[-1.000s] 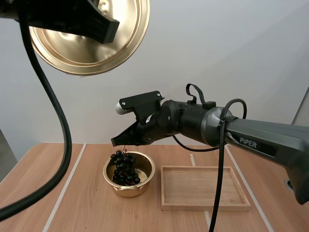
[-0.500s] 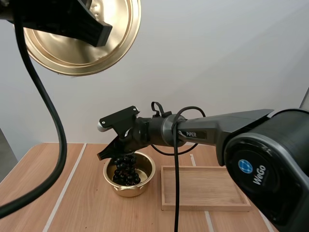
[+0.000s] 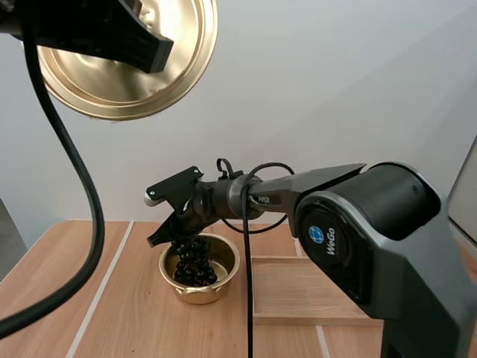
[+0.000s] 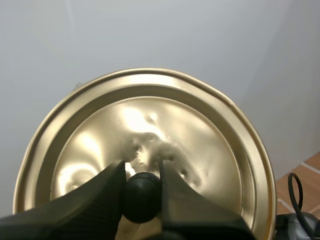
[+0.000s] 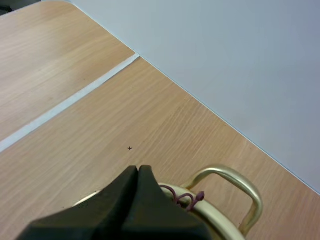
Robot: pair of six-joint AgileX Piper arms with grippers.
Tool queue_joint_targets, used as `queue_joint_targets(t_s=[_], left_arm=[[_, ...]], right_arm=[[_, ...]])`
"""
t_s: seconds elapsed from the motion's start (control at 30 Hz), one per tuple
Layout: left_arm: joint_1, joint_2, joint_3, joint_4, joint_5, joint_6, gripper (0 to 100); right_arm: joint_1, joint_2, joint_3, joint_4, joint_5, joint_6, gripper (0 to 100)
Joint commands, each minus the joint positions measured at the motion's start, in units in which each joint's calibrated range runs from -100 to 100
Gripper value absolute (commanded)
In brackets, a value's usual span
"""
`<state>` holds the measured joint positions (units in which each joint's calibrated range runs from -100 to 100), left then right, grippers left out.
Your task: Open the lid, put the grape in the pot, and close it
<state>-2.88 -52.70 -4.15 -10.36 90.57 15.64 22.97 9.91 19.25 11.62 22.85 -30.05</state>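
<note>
- Right arm (image 3: 358, 224): dark grey and black shell, with a bulbous rounded joint housing.
- Round blue emblem (image 3: 322, 235), white "WeGo" lettering beside it.
- Left gripper (image 4: 142, 175): matte black fingers (image 4: 95, 200), finely textured.

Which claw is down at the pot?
The right claw, shut on the grapes over the pot; the left claw holds the lid high by its knob.

The black two-fingered left gripper (image 4: 141, 172) is held high, its fingers clamped on the round black lid knob (image 4: 142, 200). The long dark right arm (image 3: 298, 195) reaches forward and low, with the black right gripper (image 5: 138, 172) pinched together on the thin purple grape stem (image 5: 187, 198).
</note>
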Motion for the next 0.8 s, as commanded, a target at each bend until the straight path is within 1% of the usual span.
queue_joint_targets(t_s=[0.0, 0.2, 0.37, 0.47, 0.77], left_arm=[[-0.16, -0.2, -0.4, 0.1, -0.7, -0.6, 0], [-0.16, -0.2, -0.4, -0.1, -0.7, -0.6, 0], [-0.16, -0.2, -0.4, -0.1, -0.7, -0.6, 0], [-0.16, -0.2, -0.4, -0.1, -0.7, -0.6, 0], [-0.16, -0.2, -0.4, -0.1, -1.8, -0.6, 0]], right_arm=[[-0.7, 1.8, -0.3, -0.9, 1.5, -0.4, 0], [-1.9, 3.3, -0.3, -1.4, 9.1, -0.2, 0], [-4.0, 3.3, 0.0, -2.1, 18.3, -0.2, 0], [-4.5, 3.3, 0.8, -2.2, 22.1, -0.2, 0], [-4.5, 2.6, 5.5, -2.1, 22.2, -0.2, 0]])
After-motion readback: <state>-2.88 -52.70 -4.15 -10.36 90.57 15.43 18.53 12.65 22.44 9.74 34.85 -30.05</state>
